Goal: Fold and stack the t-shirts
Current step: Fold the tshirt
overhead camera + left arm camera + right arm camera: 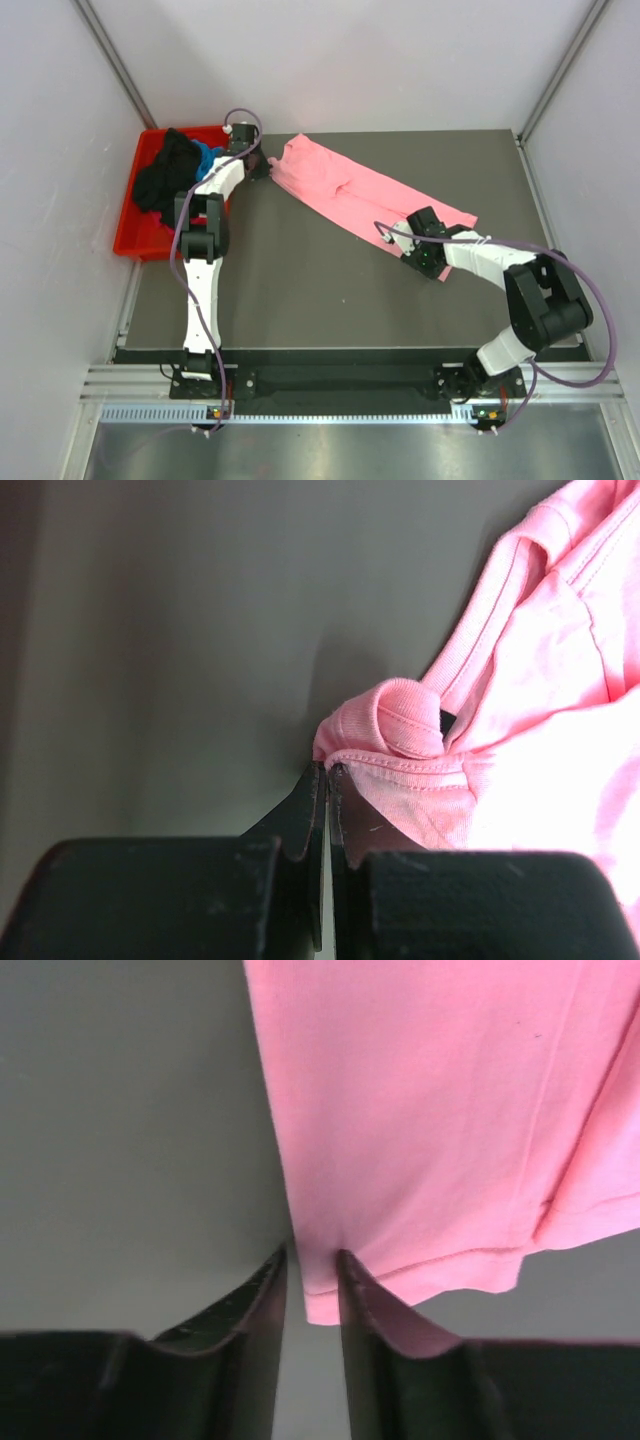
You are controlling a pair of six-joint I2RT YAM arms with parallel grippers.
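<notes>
Left claw (327,769) I see clamped on pink shirt (530,780); right claw (312,1254), narrowly open, straddles its hem corner.

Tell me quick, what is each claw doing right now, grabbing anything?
Left gripper: closed, pinching an edge of the pink t-shirt.
Right gripper: open, jaws either side of the shirt's corner, not pinching it.

White arms (200,290) with black joints; purple cables (614,345); black jaws.
</notes>
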